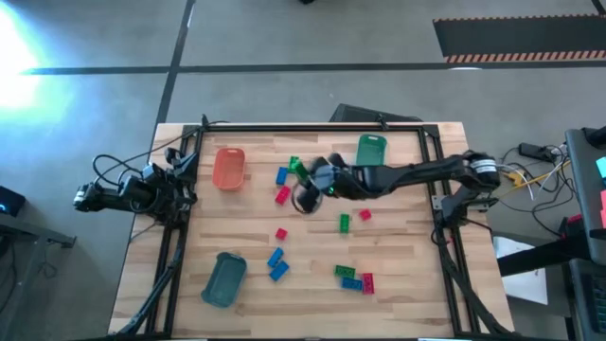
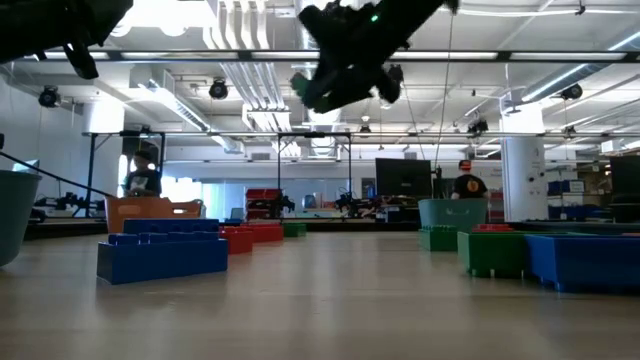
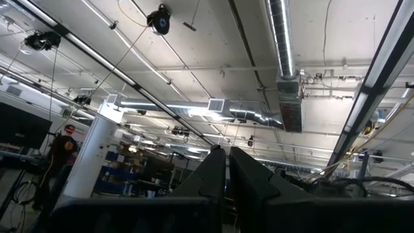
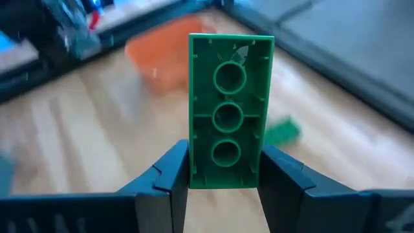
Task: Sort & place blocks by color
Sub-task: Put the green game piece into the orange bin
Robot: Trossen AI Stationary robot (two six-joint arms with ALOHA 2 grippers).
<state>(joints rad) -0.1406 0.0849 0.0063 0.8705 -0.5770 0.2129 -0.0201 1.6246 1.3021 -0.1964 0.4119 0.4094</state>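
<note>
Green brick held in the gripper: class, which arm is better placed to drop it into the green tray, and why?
Right. Its gripper already clamps the green brick above the table, near the green tray; the left arm is parked at the table's left edge.

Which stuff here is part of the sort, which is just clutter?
Job:
green block in right claw
loose red, blue, green blocks
orange tray
green tray
teal tray

Clutter:
cables off the table
</note>
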